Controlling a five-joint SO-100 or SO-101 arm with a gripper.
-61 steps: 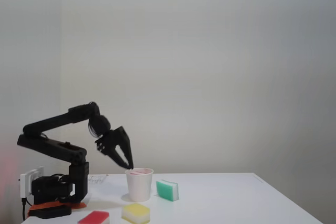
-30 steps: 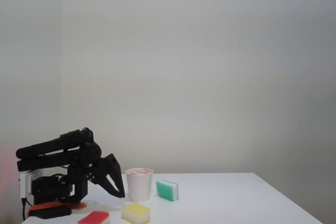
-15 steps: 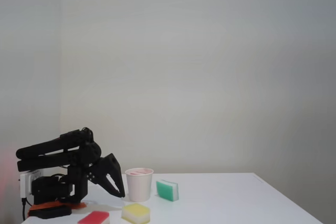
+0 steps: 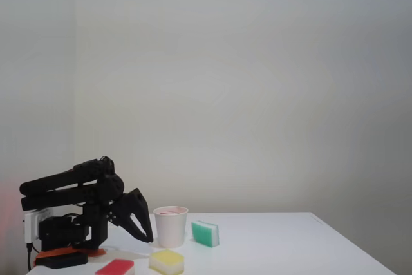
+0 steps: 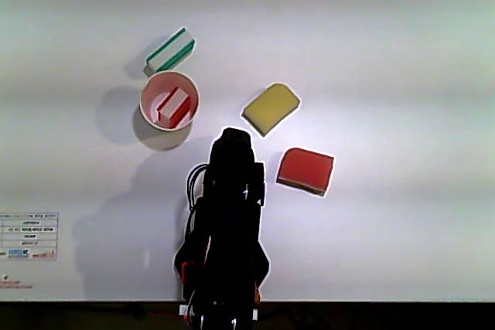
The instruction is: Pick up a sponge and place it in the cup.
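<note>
Cup [image 5: 151, 118] — white paper, upright on the white table [image 5: 402, 75]; in the fixed view it stands just right of the arm's claw [image 4: 149, 239].

Sponge [image 5: 173, 106] — red and white block, lying tilted inside the cup, seen from above.

Green sponge [image 5: 172, 49] — standing on edge just beside the cup; to the cup's right in the fixed view [image 4: 205, 233].

Yellow sponge [image 5: 271, 109] — flat on the table, apart from the cup.

Wide red sponge [image 5: 305, 170] — flat, near the yellow one.

Arm [image 4: 71, 188] — black, folded low over its base; claw tips point down near the table beside the cup, holding nothing; how far the fingers are parted cannot be told.

Label sheet [image 5: 29, 238] — at the table's edge.
</note>
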